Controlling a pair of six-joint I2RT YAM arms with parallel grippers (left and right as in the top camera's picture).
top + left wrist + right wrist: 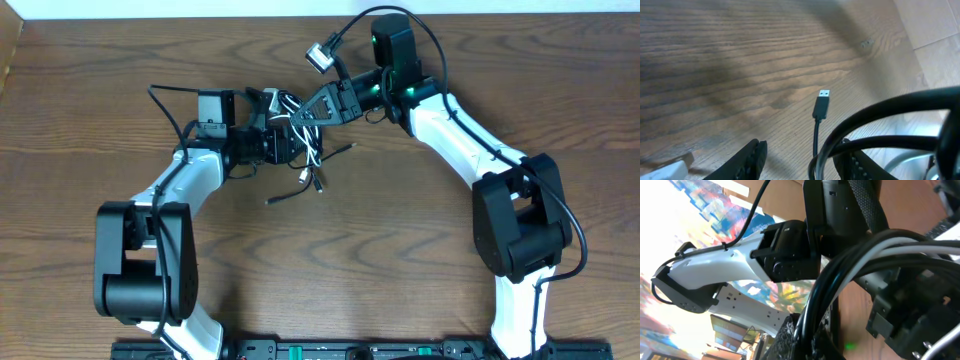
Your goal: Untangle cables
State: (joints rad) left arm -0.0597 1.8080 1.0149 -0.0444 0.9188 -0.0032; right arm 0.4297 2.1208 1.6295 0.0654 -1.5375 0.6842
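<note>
A tangle of black and white cables hangs above the wooden table between my two grippers. Loose ends trail out: a black plug to the right, a white end and a black end toward the front. My left gripper is open at the tangle. In the left wrist view, black cable loops cross its right finger and a black USB plug lies ahead of the jaws. My right gripper is shut on the cables. In its wrist view, black and white strands run between its fingers.
The left arm's white links show in the left part of the right wrist view. The right arm's own silver wrist camera hangs above the table's far part. A white piece lies by the left finger.
</note>
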